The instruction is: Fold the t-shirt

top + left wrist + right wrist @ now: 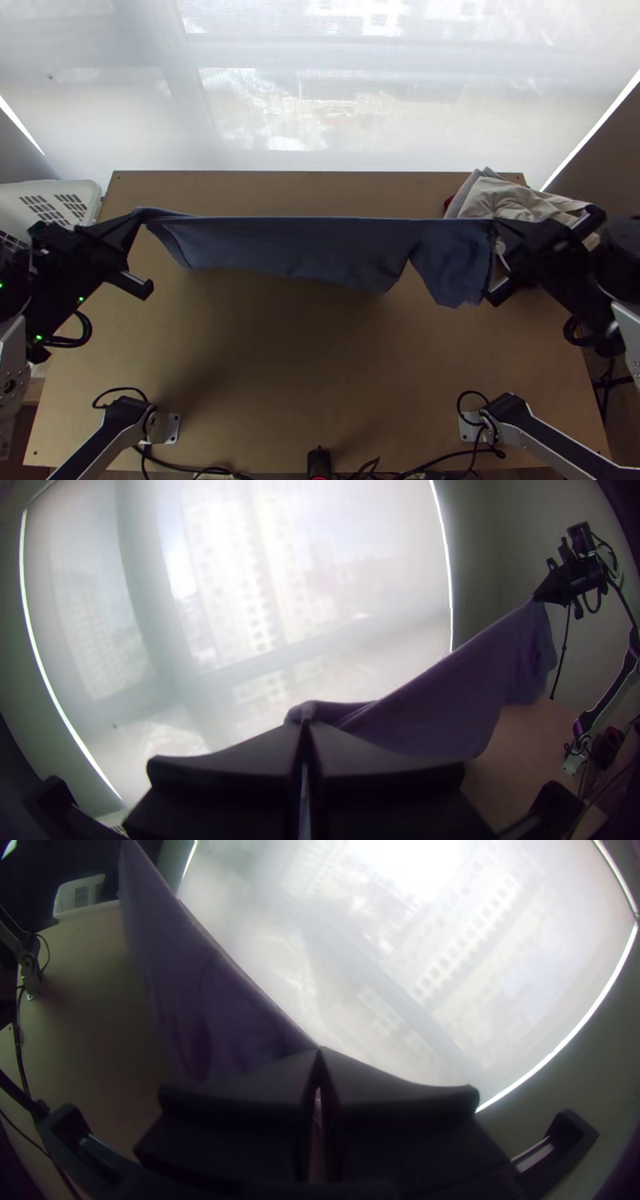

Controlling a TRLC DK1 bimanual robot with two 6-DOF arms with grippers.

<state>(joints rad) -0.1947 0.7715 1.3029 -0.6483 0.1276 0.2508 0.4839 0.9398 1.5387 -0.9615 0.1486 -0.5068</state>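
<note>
Left tool (132, 224), at the frame's left, and right tool (502, 227), at its right, are closed on the blue t-shirt (296, 248), held taut across the middle above the surface (320, 360).

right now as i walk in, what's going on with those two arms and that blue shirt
The left gripper and right gripper each hold one end of the blue t-shirt, stretched between them above the wooden table. Its top edge is nearly straight, and the rest hangs down; it has not been laid down for folding. Pale cloths lie at the table's far right corner.
</note>
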